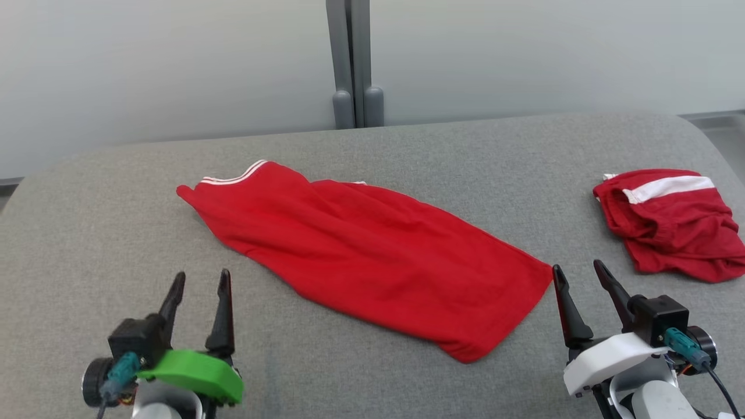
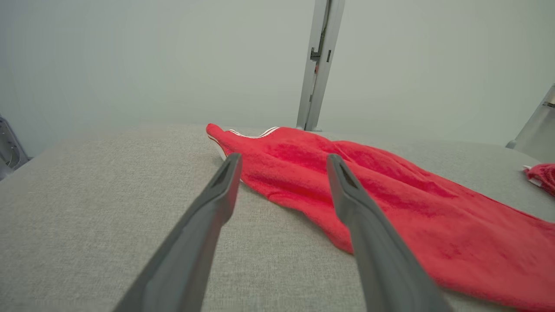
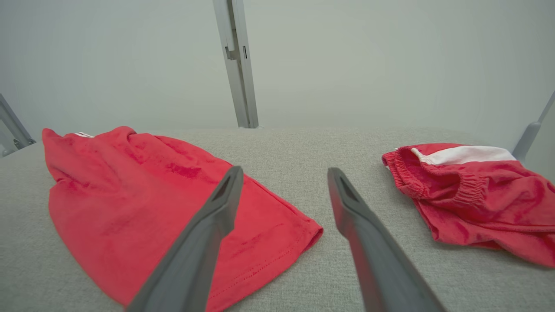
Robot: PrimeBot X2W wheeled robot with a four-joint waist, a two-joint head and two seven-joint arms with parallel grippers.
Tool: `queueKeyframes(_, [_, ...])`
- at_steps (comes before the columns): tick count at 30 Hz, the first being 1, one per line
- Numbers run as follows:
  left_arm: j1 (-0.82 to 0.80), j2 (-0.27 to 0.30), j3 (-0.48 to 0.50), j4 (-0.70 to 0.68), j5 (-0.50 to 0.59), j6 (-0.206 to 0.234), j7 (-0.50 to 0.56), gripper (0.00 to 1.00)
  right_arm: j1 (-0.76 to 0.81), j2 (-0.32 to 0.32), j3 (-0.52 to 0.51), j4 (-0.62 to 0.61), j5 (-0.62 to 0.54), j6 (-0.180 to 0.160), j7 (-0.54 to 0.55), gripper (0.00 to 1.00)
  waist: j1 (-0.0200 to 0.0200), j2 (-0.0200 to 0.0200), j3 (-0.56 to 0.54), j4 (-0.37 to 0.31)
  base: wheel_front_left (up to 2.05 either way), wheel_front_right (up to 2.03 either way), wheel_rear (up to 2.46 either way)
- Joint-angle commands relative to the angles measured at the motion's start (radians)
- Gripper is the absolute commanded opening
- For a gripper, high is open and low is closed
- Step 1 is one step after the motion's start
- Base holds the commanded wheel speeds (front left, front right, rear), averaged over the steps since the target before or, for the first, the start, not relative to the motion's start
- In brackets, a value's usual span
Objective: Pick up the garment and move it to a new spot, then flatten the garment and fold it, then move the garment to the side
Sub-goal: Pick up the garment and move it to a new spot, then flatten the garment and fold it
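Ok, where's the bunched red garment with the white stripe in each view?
Head view: bunched red garment at far right, mid-height.
Left wrist view: its corner at the right edge.
Right wrist view: right side, past the fingers.
Shared landmark: grey upright post, top middle.

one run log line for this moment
left gripper: open, empty | right gripper: open, empty | red garment: laid out, untouched | second garment: bunched, far right
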Motion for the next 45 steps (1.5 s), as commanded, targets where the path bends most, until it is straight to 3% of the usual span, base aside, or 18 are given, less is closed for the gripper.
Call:
queueKeyframes(1, [0.034, -0.004, 0.007, -0.015, 0.021, 0.008, 0.000, 1.00, 0.015, -0.004, -0.002, 0.000, 0.006, -0.002, -0.005, 1.00, 0.0000, 0.0000, -0.018, 0.011, 0.00, 0.00, 0.00])
queueKeyframes(15, [0.209, -0.113, 0.083, -0.077, 0.072, -0.014, 0.000, 1.00, 0.084, -0.004, 0.008, 0.008, 0.046, -0.002, -0.005, 1.00, 0.0000, 0.0000, -0.035, 0.010, 0.00, 0.00, 0.00])
queueKeyframes(45, [0.222, -0.152, 0.123, -0.070, 0.122, -0.057, 0.000, 1.00, 0.085, -0.004, 0.019, 0.017, 0.048, -0.002, -0.005, 1.00, 0.0000, 0.0000, -0.035, 0.010, 0.00, 0.00, 0.00])
